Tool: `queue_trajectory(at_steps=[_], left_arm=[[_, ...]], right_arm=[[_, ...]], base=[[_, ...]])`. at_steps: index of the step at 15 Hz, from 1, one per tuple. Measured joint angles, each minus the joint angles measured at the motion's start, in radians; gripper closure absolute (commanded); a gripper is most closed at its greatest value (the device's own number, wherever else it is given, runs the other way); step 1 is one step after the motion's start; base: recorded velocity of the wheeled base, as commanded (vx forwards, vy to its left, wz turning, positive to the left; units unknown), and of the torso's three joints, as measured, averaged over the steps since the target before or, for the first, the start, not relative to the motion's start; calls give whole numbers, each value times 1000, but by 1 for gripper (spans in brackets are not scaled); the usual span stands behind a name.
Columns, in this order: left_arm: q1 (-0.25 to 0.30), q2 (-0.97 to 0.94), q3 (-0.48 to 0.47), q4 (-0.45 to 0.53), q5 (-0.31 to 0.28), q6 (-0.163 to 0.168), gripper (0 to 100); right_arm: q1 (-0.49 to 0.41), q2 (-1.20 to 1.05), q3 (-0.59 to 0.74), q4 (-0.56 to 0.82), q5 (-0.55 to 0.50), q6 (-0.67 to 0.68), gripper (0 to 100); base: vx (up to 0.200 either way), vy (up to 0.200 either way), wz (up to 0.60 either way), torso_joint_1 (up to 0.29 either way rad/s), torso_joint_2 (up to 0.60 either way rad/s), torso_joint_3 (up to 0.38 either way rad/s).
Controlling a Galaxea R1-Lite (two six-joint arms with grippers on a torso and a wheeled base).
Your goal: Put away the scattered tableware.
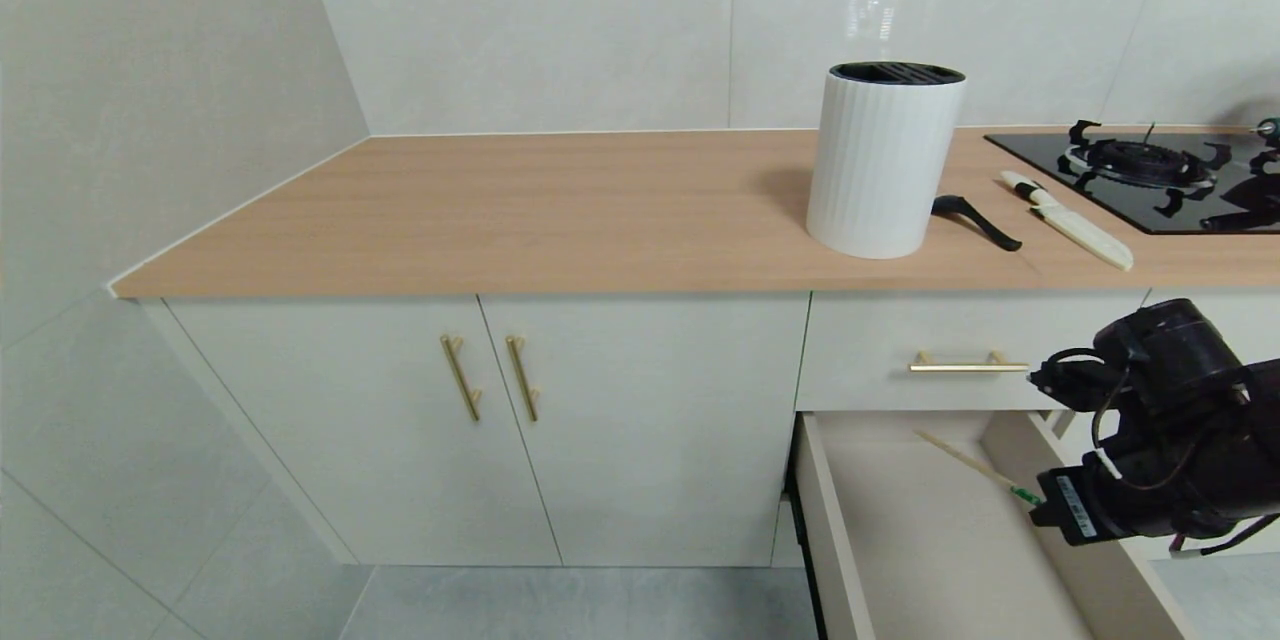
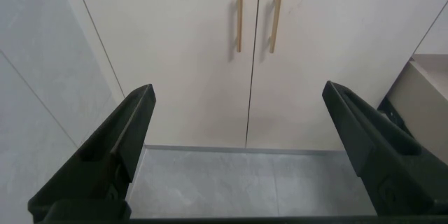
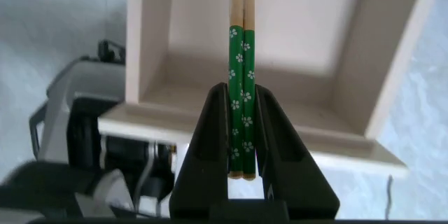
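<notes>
Bamboo chopsticks (image 3: pixel 238 14) with green flowered ends are gripped by the right gripper (image 3: pixel 238 101) over the open drawer (image 1: pixel 835 530); lowering and release are judged due next, the left gripper (image 2: pixel 238 91) spread wide, empty

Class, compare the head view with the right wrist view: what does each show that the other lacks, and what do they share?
Head view adds the countertop, white knife block, knife and hob. Right wrist view adds the flower pattern on the green ends of the chopsticks. Shared: the right gripper holding the chopsticks over the open drawer.
</notes>
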Motion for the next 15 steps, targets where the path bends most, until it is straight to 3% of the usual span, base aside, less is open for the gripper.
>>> queue_trajectory(at_steps=[3,5,15], left_arm=[[0,0,0,0,0,0,0],[0,0,0,0,0,0,0],[0,1,0,0,0,0,0]], right_arm=[[8,54,36,-123,-13,11,100],[9,85,46,-134,-38,11,100],[7,183,78,-272,-51,12,100]], base=[[0,0,0,0,0,0],[0,0,0,-100,239,151],[0,0,0,-135,443,299]])
